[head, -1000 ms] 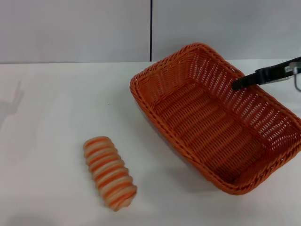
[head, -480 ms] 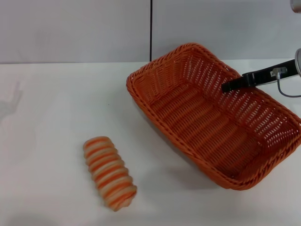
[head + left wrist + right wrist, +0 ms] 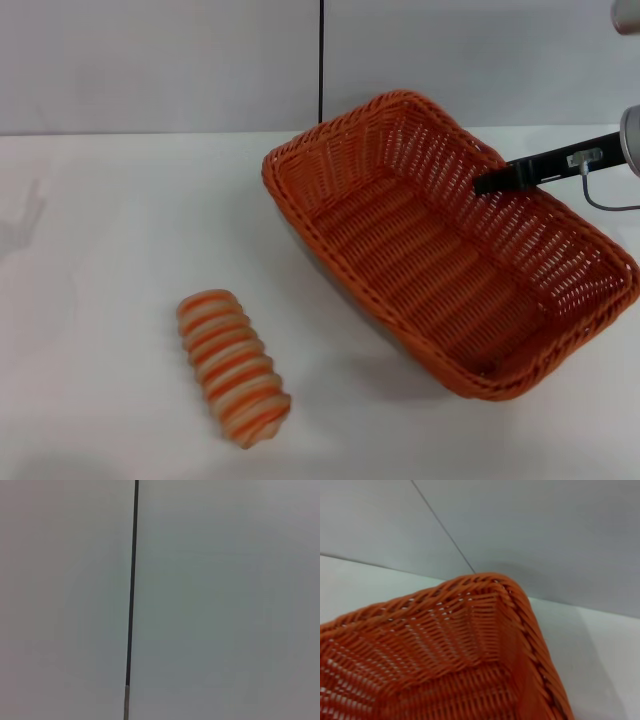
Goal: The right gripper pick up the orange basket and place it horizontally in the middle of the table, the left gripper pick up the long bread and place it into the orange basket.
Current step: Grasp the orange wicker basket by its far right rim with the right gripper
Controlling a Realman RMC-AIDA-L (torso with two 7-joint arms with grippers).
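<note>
The orange basket (image 3: pixel 430 270) lies askew on the right half of the white table (image 3: pixel 120 230), its long axis running diagonally and its near side raised over a shadow. My right gripper (image 3: pixel 490 181) reaches in from the right edge and is closing on the basket's far rim, with one black finger showing inside the wall. The right wrist view looks down into a corner of the basket (image 3: pixel 445 645). The long bread (image 3: pixel 233 367), striped orange and cream, rests on the table at front left, well apart from the basket. My left gripper is out of view.
A grey wall with a vertical black seam (image 3: pixel 321 60) stands behind the table. The left wrist view shows only that wall and seam (image 3: pixel 131 600). Bare tabletop spreads between the bread and the basket.
The basket has shifted left and turned slightly with my right gripper closing on its far rim. The bread has not moved.
</note>
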